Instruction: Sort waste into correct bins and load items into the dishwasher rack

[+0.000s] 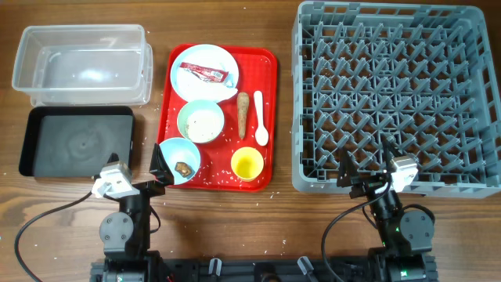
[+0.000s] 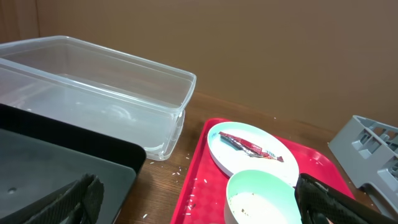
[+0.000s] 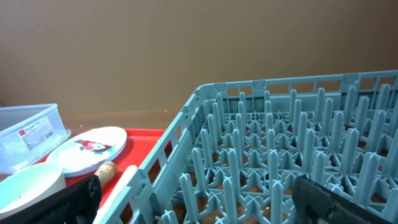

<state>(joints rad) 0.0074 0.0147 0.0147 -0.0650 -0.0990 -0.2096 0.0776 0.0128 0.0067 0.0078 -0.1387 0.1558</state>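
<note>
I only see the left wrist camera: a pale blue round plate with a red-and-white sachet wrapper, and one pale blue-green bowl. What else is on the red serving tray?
Observer: A second pale blue-green bowl sits at the near left corner of the red serving tray, a small brown food lump inside.
Operator: Any cup?
Observer: A small yellow cup stands upright right of that bowl.
Operator: And the rack?
Observer: The large grey plastic dishwasher rack holds nothing yet.
</note>
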